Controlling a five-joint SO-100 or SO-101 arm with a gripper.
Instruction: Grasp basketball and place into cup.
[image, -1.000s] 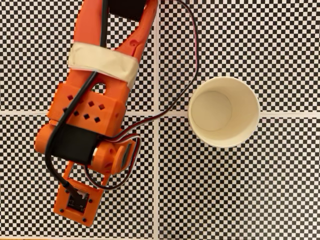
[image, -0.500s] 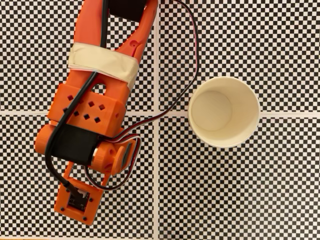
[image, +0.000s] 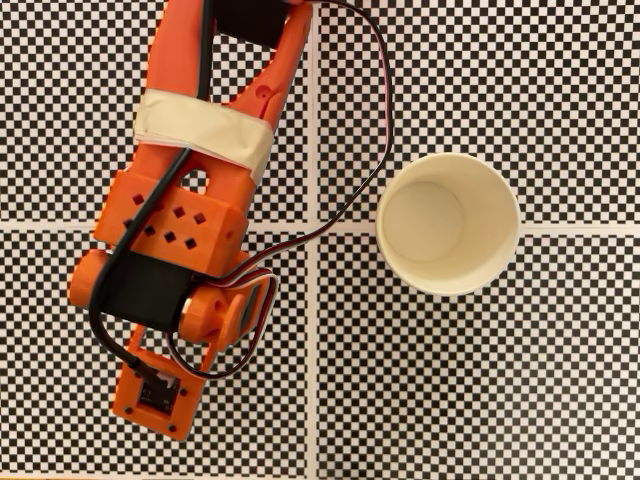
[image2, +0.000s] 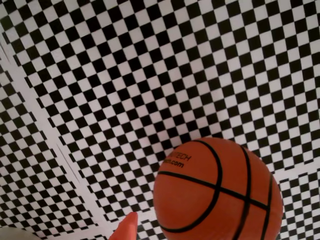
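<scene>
The basketball (image2: 217, 192) fills the lower right of the wrist view, orange with black seams, against the checkered mat. One orange fingertip (image2: 127, 229) pokes up from the bottom edge just left of the ball; the other finger is out of view, so I cannot tell the gripper's state. In the fixed view the orange arm (image: 175, 235) lies over the left half and hides both the gripper and the ball beneath it. The cream paper cup (image: 448, 223) stands upright and empty to the right of the arm, well apart from it.
The black-and-white checkered mat (image: 500, 390) covers the whole table, split by white lines. A black and red cable (image: 385, 130) loops from the arm close to the cup's left rim. The wrist camera module (image: 155, 393) sits at the lower left.
The arm's wrist end has crept slightly upward in the fixed view. The cup has not moved.
</scene>
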